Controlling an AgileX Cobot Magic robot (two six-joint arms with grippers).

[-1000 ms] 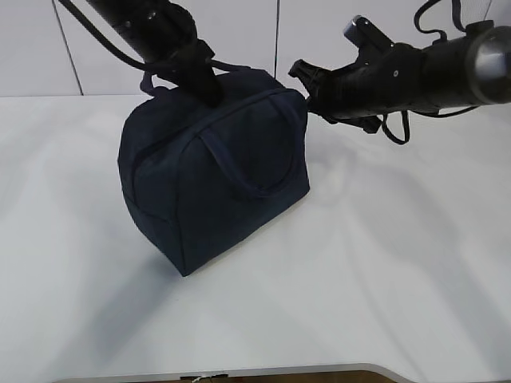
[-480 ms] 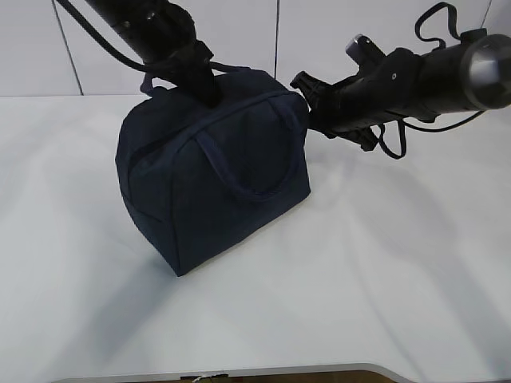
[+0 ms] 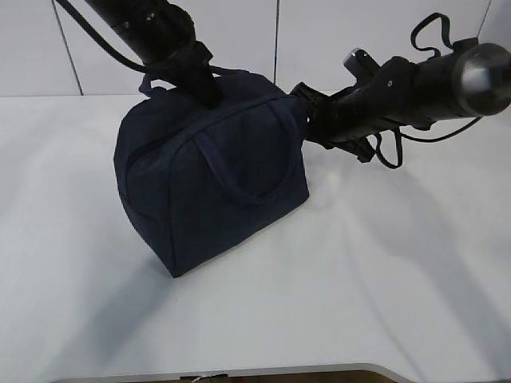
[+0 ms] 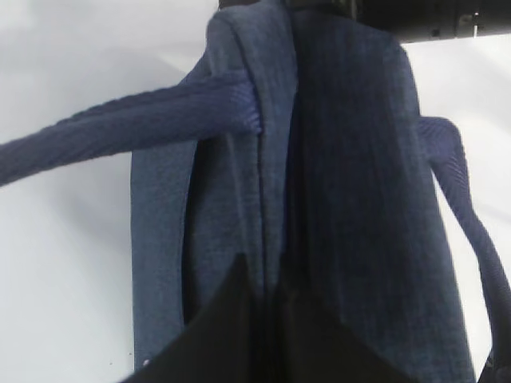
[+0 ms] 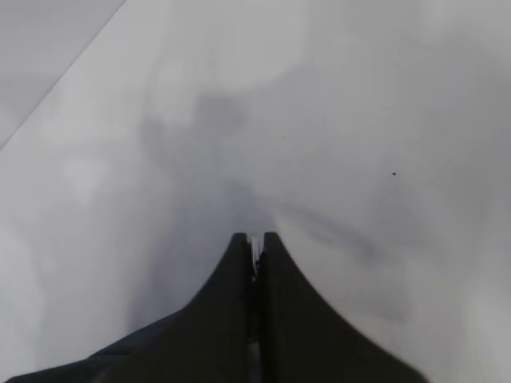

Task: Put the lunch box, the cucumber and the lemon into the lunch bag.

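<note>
Lunch bag (image 3: 211,171) upright on white surface (image 3: 359,303), zipped, top seam pinched in left claw (image 4: 259,291). Right claw (image 5: 254,243) pressed together, empty, at bag's right end. Risk: pulls tipping bag or slipping grip.

The exterior view looks down at a slant from beyond the worktop's (image 3: 383,287) near edge toward the far wall, taking in the lunch bag (image 3: 211,179) near the far edge. The left wrist view sits very close above that bag (image 4: 319,199), facing down along its top seam past the left end effector (image 4: 263,319). The right wrist view looks past the right end effector (image 5: 254,255) at worktop, with part of the bag and the wall also in view.
</note>
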